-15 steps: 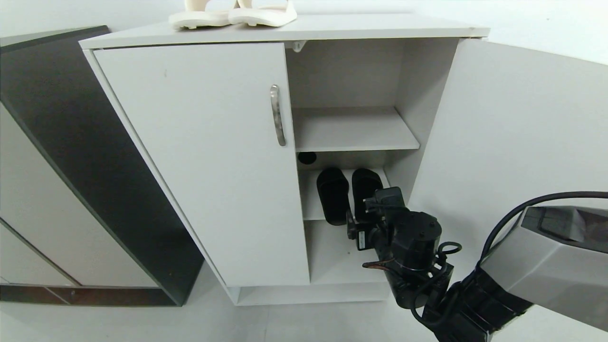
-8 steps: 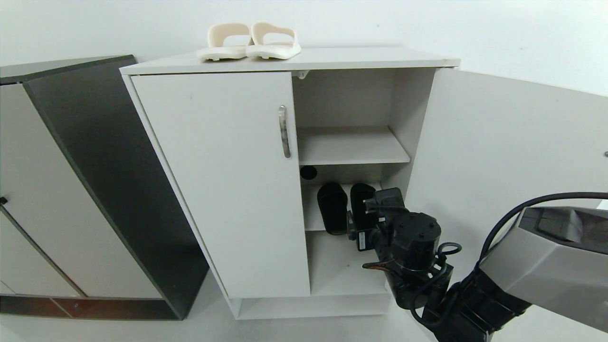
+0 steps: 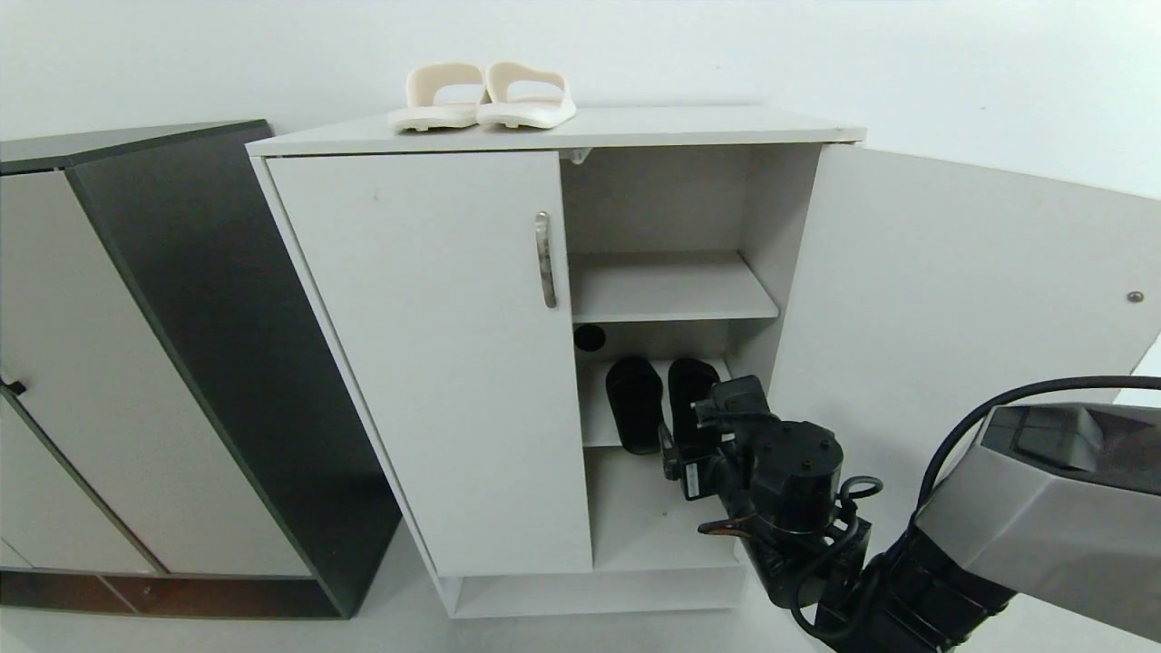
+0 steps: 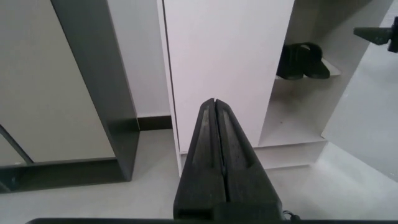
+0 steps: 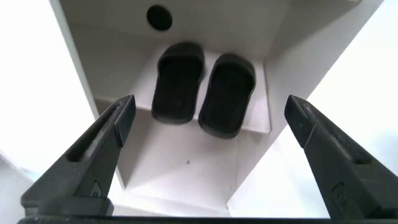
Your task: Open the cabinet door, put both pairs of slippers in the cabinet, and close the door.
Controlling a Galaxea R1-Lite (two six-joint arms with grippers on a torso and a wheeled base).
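Right gripper [image 5: 209, 102] spread wide, empty, just before black slippers [image 5: 180, 87] on cabinet shelf [image 5: 262, 106] — left gripper [image 4: 214, 106] pressed together

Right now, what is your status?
Left gripper shut; right gripper open, empty. Black slippers on middle shelf; cream slippers on white cabinet top. Right door open.

Light: bright, even and diffuse, falling from above; no hard shadows. Wall [image 3: 907, 63] and open door [image 3: 952, 299] read near-white. Cabinet [image 3: 635, 127] interior is shaded, darkest under the upper shelf [image 3: 671, 290]; the black slippers [image 3: 633, 404] show almost no surface detail there. Cream slippers [image 3: 526, 113] cast a thin soft shadow on the cabinet top. Small glint on the metal handle [image 3: 544, 260]. Head view bends straight lines: the cabinet sides lean, and the door's top edge slopes toward the right.
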